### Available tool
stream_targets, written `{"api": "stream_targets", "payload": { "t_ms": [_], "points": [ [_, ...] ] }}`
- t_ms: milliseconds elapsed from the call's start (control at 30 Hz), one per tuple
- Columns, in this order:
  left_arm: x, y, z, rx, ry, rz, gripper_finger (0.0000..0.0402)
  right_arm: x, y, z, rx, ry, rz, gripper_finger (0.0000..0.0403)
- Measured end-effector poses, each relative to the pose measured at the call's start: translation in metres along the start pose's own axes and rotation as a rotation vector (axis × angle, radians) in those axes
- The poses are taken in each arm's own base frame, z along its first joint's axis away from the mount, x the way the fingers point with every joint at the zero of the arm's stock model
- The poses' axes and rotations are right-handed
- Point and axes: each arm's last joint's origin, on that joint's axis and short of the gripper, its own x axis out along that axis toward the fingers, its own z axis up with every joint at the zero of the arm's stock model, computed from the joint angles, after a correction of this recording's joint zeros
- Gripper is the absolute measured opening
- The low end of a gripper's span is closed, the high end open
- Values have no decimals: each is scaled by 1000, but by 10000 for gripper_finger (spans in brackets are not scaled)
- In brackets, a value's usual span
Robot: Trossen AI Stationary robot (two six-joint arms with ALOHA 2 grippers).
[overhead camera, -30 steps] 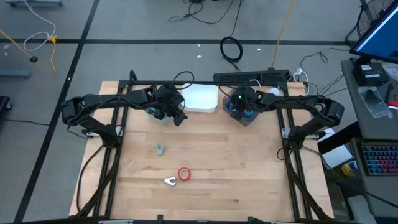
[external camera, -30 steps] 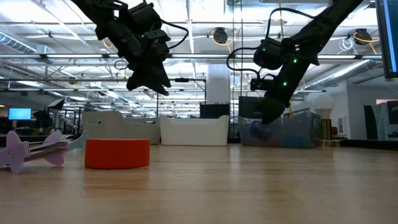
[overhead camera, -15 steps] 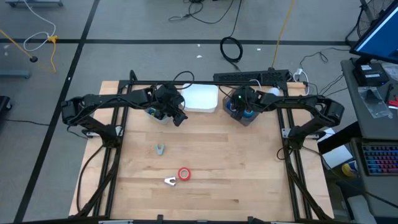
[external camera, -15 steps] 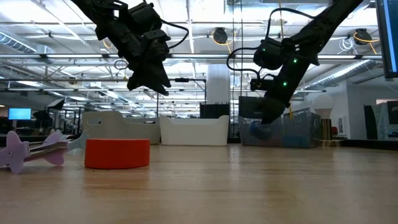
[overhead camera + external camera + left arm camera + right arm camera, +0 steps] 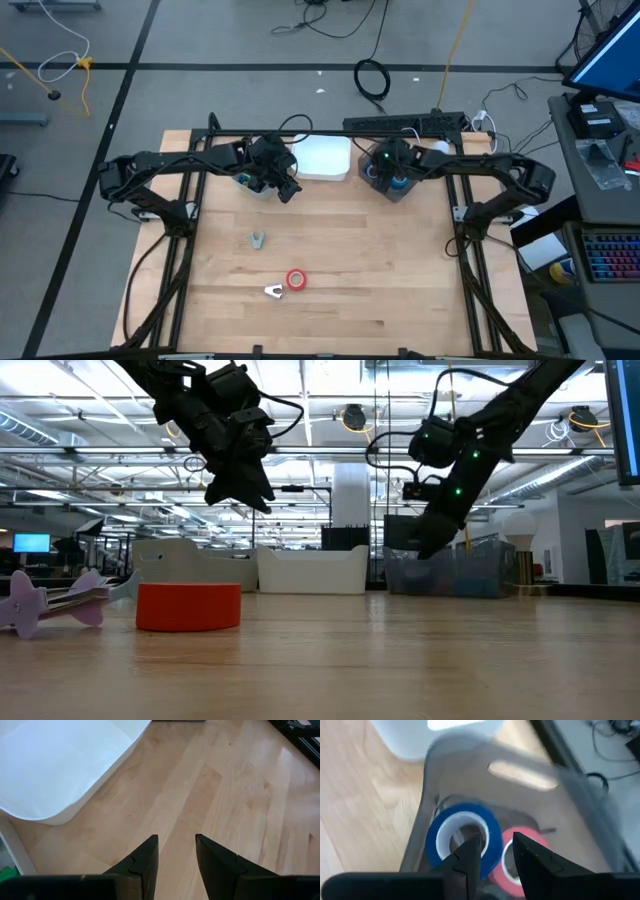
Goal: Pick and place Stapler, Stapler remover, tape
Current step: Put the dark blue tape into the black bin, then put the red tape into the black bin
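Observation:
A red tape roll (image 5: 296, 280) lies flat on the table, large in the low view (image 5: 188, 606). A pale staple remover (image 5: 273, 291) lies beside it (image 5: 50, 600), and a grey one (image 5: 258, 239) lies farther back. In the right wrist view, a blue tape roll (image 5: 462, 837) and a pink one (image 5: 522, 857) lie in a clear bin (image 5: 392, 186). My right gripper (image 5: 492, 847) is open just above the blue roll. My left gripper (image 5: 176, 845) hangs open over bare wood near the white bin (image 5: 60, 765). No stapler shows.
Three bins stand along the far edge: a small one (image 5: 245, 181) under the left arm, the white bin (image 5: 322, 158) in the middle, and the clear bin on the right. Bare wood spreads across the table's middle and near side. Black frame rails run down both sides.
My right gripper has opened a little. The left arm and the things on the table have kept still.

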Motion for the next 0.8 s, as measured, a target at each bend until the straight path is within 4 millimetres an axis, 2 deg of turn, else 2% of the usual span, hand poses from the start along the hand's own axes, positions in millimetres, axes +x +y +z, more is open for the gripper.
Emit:
{"api": "stream_targets", "payload": {
  "t_ms": [167, 400, 600, 800],
  "points": [
    [0, 0, 0, 1, -4, -1, 131, -21, -5, 7, 17, -89, -16, 106],
    [0, 0, 1, -86, -12, -5, 131, -69, -16, 11, 173, -235, -24, 93],
    [1, -4, -4, -113, 28, -1, 131, -109, -23, -2, 296, -269, -12, 84],
    [7, -25, -12, -75, 53, -30, 131, -141, -26, -20, 384, -337, 4, 77]
  ]
}}
